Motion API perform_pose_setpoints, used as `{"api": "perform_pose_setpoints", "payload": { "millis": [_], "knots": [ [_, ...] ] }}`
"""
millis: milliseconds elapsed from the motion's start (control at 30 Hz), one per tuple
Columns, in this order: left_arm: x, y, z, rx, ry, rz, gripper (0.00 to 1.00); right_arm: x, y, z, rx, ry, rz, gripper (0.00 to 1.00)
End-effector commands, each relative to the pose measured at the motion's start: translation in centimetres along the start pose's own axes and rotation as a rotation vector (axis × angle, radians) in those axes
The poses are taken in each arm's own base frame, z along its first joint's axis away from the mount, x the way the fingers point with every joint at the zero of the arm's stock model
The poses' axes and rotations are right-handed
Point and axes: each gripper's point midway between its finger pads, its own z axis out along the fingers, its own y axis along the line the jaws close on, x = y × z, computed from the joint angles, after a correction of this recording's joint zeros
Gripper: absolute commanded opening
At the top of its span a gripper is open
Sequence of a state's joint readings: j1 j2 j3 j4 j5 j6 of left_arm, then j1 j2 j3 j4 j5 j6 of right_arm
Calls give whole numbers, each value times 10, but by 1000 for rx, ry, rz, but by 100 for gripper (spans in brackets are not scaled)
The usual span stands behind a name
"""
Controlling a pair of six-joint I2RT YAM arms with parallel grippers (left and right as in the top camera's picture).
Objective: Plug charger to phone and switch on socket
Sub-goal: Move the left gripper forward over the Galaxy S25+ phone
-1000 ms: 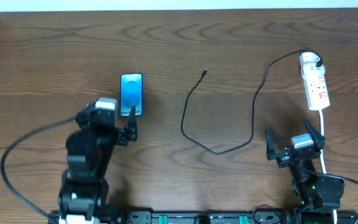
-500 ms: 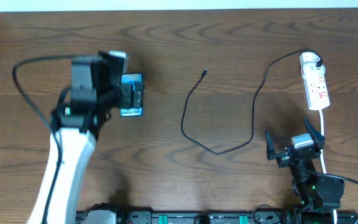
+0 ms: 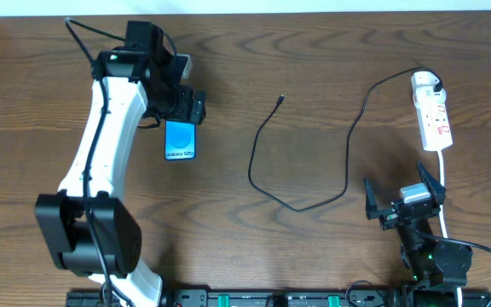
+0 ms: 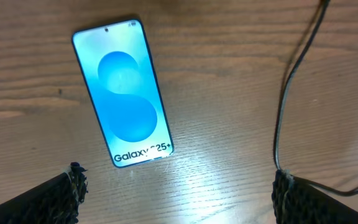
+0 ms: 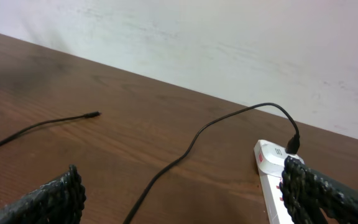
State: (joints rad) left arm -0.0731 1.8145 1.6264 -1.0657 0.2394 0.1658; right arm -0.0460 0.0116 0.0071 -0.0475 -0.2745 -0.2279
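The phone point(image 3: 181, 141), its blue screen facing up, lies on the table at left. It also shows in the left wrist view point(image 4: 124, 93), with the "Galaxy" text at its near end. My left gripper point(image 3: 187, 108) hovers over the phone's far end, open and empty point(image 4: 179, 194). The charger's black cable point(image 3: 273, 193) curves across the middle, and its tip point(image 3: 280, 100) lies free on the table. Its white plug point(image 3: 425, 83) sits in the socket point(image 3: 436, 124) at right. My right gripper point(image 3: 403, 201) is open and empty, near the front and below the socket point(image 5: 271, 169).
The socket's thicker white cord point(image 3: 442, 183) runs toward the front past my right gripper. A white wall point(image 5: 229, 43) stands behind the table's far edge. A black rail point(image 3: 271, 298) runs along the front edge.
My left arm has turned and moved a little farther back and now reaches over the phone's far end. The phone, cable and right arm have not moved.
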Motion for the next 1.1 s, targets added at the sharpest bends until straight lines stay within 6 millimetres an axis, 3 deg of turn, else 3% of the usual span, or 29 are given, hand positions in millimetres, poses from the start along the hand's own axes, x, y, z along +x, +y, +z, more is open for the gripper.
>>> {"api": "perform_pose_setpoints", "payload": {
  "millis": [0, 300, 400, 567, 767, 1067],
  "knots": [
    [-5, -1, -2, 11, -9, 19, 97, 0, 2, 0, -7, -1, 6, 99],
    [-18, 1, 0, 4, -59, 25, 97, 0, 2, 0, -6, -1, 6, 99],
    [-24, 11, 12, -38, -59, -31, 97, 0, 2, 0, -6, -1, 6, 99],
    [-14, 45, 45, -198, 29, -147, 97, 0, 2, 0, -6, -1, 6, 99],
    [-3, 53, 80, -206, 114, -172, 97, 0, 2, 0, -6, -1, 6, 99],
    [3, 62, 111, -209, 161, -222, 97, 0, 2, 0, -6, -1, 6, 99]
  ]
}}
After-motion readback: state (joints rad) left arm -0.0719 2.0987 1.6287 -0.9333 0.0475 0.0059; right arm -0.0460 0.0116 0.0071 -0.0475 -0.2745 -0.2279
